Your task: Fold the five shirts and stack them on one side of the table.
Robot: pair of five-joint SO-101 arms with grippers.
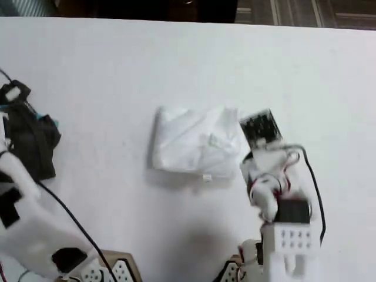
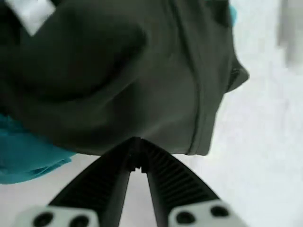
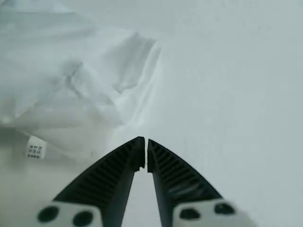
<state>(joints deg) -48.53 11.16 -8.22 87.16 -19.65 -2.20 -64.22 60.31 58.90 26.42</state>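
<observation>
White table (image 1: 188, 64): spans the view, with dark floor (image 1: 147, 9) beyond its far edge.
White shirt (image 1: 194, 141): loosely folded at table centre.
Dark shirt (image 1: 32, 141): at the left edge, over teal cloth (image 2: 23, 151).
My right gripper (image 3: 144, 153): fingers pressed together, just right of the white shirt.
My left gripper (image 2: 137, 163): fingers pressed together, tips at the dark shirt's hem. I cannot tell whether cloth is nipped.

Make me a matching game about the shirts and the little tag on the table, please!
Things:
1 white shirt
2 dark shirt
3 teal cloth
4 little tag

Places:
A heaped at the side of the table
B peeking out beside the dark shirt
C in the middle of the table
D at the white shirt's hem

Pairs: 1-C, 2-A, 3-B, 4-D
</observation>
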